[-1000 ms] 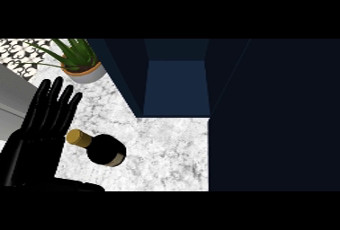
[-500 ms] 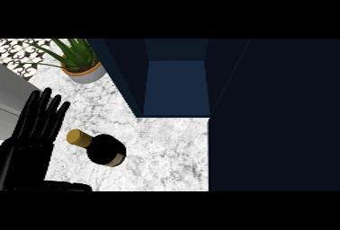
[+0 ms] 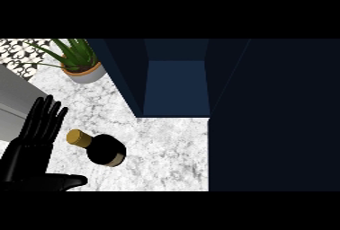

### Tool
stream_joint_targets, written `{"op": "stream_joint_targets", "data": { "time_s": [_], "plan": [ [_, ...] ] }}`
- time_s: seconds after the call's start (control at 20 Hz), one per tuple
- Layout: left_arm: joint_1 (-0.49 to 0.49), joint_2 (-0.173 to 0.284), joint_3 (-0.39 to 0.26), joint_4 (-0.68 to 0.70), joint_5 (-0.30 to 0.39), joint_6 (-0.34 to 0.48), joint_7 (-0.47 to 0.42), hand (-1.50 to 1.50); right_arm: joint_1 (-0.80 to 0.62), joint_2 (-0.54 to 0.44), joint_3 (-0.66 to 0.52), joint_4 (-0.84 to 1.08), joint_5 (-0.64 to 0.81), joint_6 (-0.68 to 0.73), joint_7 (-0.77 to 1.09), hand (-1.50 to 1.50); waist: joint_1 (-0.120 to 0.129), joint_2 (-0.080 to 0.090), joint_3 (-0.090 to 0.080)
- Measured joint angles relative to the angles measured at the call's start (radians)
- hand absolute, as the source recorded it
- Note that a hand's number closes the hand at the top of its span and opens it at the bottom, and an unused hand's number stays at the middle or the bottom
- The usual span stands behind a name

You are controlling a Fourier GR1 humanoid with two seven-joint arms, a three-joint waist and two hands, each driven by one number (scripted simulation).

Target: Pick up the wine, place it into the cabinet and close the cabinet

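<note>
A dark wine bottle (image 3: 103, 150) with a gold-capped neck stands on the marble counter (image 3: 166, 148), seen from above. My left hand (image 3: 33, 143) is at the lower left, fingers straight and pointing up, just left of the bottle's cap and apart from it. The dark blue cabinet (image 3: 176, 87) is open ahead, its inner floor showing between two side walls. A large dark panel (image 3: 279, 117), likely the cabinet's door, fills the right side. My right hand does not show.
A potted green plant (image 3: 79, 63) in a pale pot stands at the counter's back left. A patterned tile wall (image 3: 20, 51) and a grey surface (image 3: 13, 90) lie along the left edge.
My left hand has drifted down and to the left, away from the plant. The wine bottle has stayed where it was.
</note>
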Motion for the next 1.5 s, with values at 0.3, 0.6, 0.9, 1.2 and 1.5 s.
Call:
{"op": "stream_joint_targets", "data": {
  "time_s": [0.3,0.6,0.9,1.2,1.5],
  "plan": [
    [0.019,-0.001,0.028,0.109,-0.022,-0.043,-0.091,-1.50,0.005,-0.004,-0.014,-0.001,-0.003,0.014,0.007,-1.50,0.000,0.000,0.000],
    [0.008,0.012,0.043,0.206,-0.048,-0.089,-0.148,-1.50,-0.003,0.024,0.028,-0.006,0.025,-0.002,0.011,-1.50,0.000,0.000,0.000],
    [-0.040,0.017,0.060,0.380,-0.084,-0.125,-0.265,-1.50,-0.017,0.031,0.044,-0.011,0.054,-0.016,0.023,-1.50,-0.001,0.000,0.000],
    [-0.072,0.030,0.079,0.510,-0.097,-0.160,-0.336,-1.50,-0.032,0.011,0.002,-0.004,0.025,-0.002,0.035,-1.50,-0.002,0.000,0.000],
    [-0.114,0.021,0.071,0.612,-0.118,-0.162,-0.374,-1.50,-0.027,0.031,0.020,-0.003,0.040,-0.002,0.024,-1.50,-0.002,0.000,0.000]
  ]
}}
